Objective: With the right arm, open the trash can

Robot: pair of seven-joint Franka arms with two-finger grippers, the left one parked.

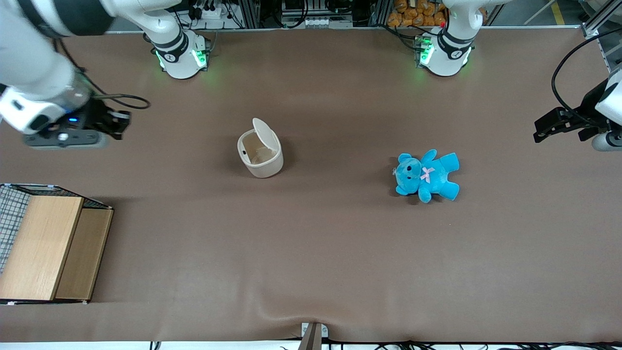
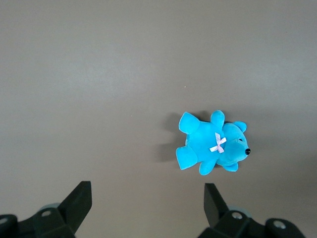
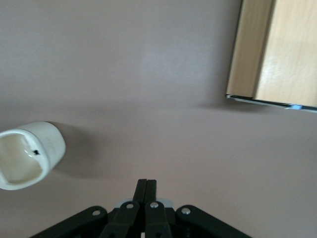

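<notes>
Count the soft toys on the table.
1: a blue teddy bear lying toward the parked arm's end, well apart from the open trash can and the shut claw.

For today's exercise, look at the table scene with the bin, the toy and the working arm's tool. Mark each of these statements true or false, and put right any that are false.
1. The trash can has its lid flipped up, showing the beige inside. True.
2. The tool is gripping the trash can's lid. False: it hangs apart from the can, toward the working arm's end of the table, fingers shut on nothing.
3. The blue teddy bear sits inside the trash can. False: it lies on the table, toward the parked arm's end.
4. A wooden box is nearer the front camera than the tool. True.
</notes>
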